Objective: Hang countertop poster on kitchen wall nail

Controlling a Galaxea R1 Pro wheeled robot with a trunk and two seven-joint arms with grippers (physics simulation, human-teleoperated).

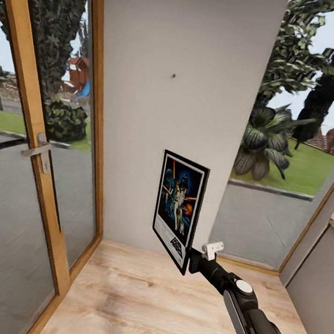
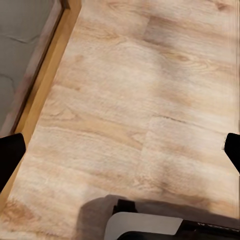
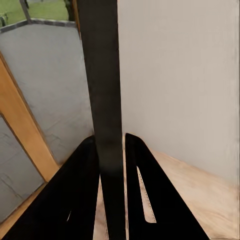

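The Star Wars poster (image 1: 178, 208) hangs upright in the air in front of the pale grey wall, held at its lower right edge by my right gripper (image 1: 190, 259), which is shut on it. The right wrist view shows the poster's dark edge (image 3: 102, 85) running up between the two black fingers (image 3: 80, 190). A wall nail (image 1: 173, 75) sticks out of the wall well above the poster's top edge. In the left wrist view my left gripper (image 2: 122, 150) is open, its black fingertips (image 2: 10, 155) at the picture's sides over bare wooden floor.
A wood-framed glass door (image 1: 38, 156) with a metal handle stands at the left. A window with plants (image 1: 282, 126) outside is at the right of the wall panel. Light wooden floor (image 1: 153, 311) lies below. A grey counter side (image 1: 321, 285) is at the far right.
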